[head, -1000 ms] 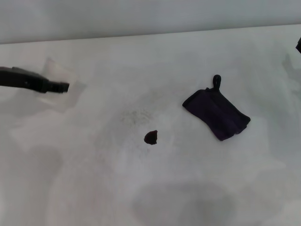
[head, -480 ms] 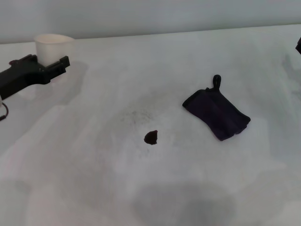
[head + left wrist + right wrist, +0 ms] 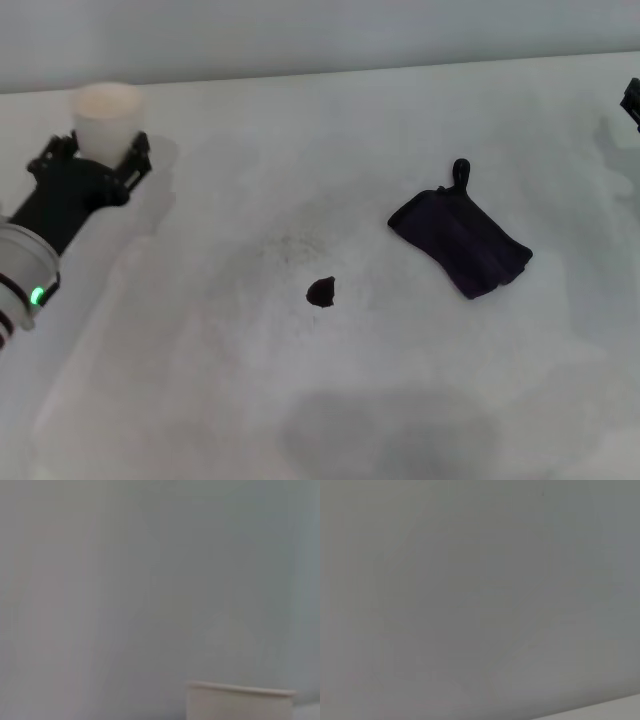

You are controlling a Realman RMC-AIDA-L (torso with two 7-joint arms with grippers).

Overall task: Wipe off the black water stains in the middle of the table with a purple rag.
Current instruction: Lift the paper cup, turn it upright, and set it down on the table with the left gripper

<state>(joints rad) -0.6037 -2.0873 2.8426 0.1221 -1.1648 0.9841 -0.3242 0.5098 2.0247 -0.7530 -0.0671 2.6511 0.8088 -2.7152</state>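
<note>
Cup between the left jaws, rag untouched

Left gripper [image 3: 100,152] is closed on a white cup [image 3: 104,120]; I can't see inside it. From the stain [image 3: 321,291] on the table [image 3: 300,400], the rag [image 3: 460,240] lies right, long axis diagonal, loop pointing away. I can't tell the right gripper's state.

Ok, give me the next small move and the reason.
Probably bring the right pincer, now at the table's far right edge, toward the purple rag. The rag lies untouched right of the black water stains; the left pincer flanks a white cup.
</note>
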